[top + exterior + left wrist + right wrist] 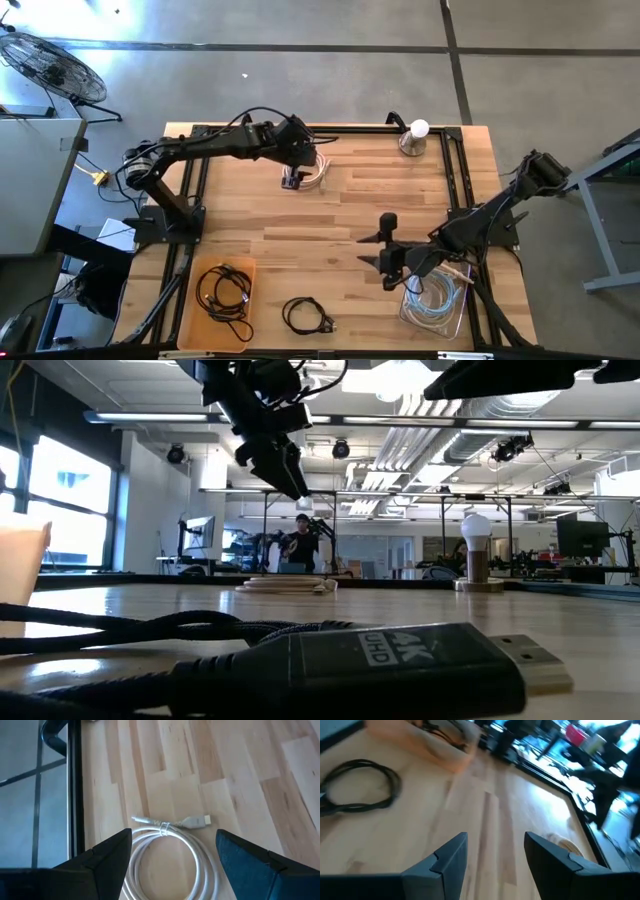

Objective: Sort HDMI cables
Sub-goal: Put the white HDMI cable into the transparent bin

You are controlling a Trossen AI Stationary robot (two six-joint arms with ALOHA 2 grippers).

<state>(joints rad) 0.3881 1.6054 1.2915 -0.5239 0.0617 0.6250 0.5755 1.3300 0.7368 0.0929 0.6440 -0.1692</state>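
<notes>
A white HDMI cable coil [314,176] lies flat on the table near its far edge. It also shows in the left wrist view [167,857] and the low view [286,585]. My left gripper [173,840] hangs open above it, one finger to each side, touching nothing; it also shows in the high view [294,172]. My right gripper [386,250] is open and empty over the near right part of the table. A black coil [307,315] lies at the near edge, and its plug [400,660] fills the low view. An orange bin [190,300] holds black cables. A clear bin [455,322] holds white and bluish cables.
A lamp with a white bulb [415,135] stands at the far right of the table. Black frame rails [195,190] run along the table's left, far and right edges. A person [300,542] stands far off in the room behind the table.
</notes>
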